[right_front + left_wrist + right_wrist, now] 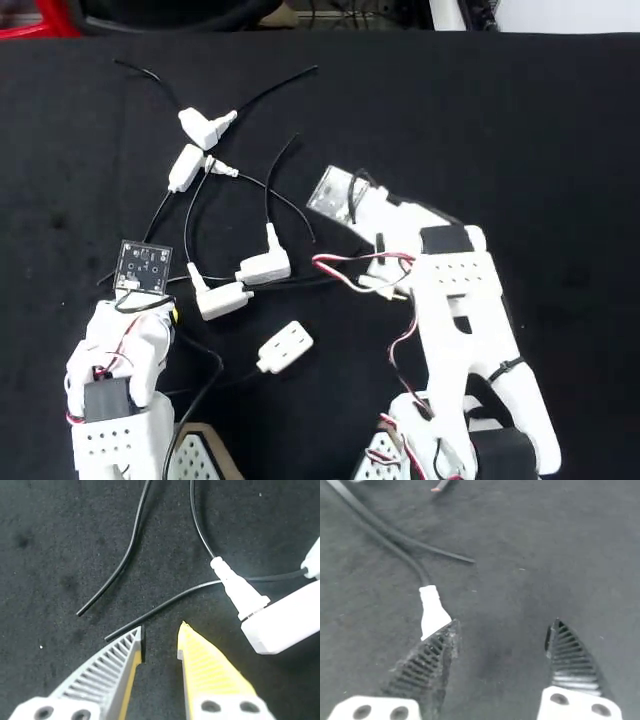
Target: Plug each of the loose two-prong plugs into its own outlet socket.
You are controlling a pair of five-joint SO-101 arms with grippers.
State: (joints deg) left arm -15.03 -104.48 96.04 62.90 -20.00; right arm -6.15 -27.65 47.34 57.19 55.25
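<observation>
Several white plugs on black cords lie on the black table. Two plugs (205, 127) (187, 165) sit at the back left, and two more (262, 265) (222, 298) lie side by side in the middle. A white outlet socket (285, 347) lies nearer the front. My left gripper (161, 630) is open over bare cloth, holding nothing, with a plug (280, 622) and its strain relief (240, 587) just off its yellow finger. My right gripper (500, 635) is open wide and holds nothing; a white strain relief (432, 612) lies against one finger (437, 650).
Loose black cord ends (107, 587) (395, 540) cross the cloth ahead of both grippers. The left arm (115, 380) stands at the front left, the right arm (460, 300) at the front right. The table's right half (560, 150) is bare cloth.
</observation>
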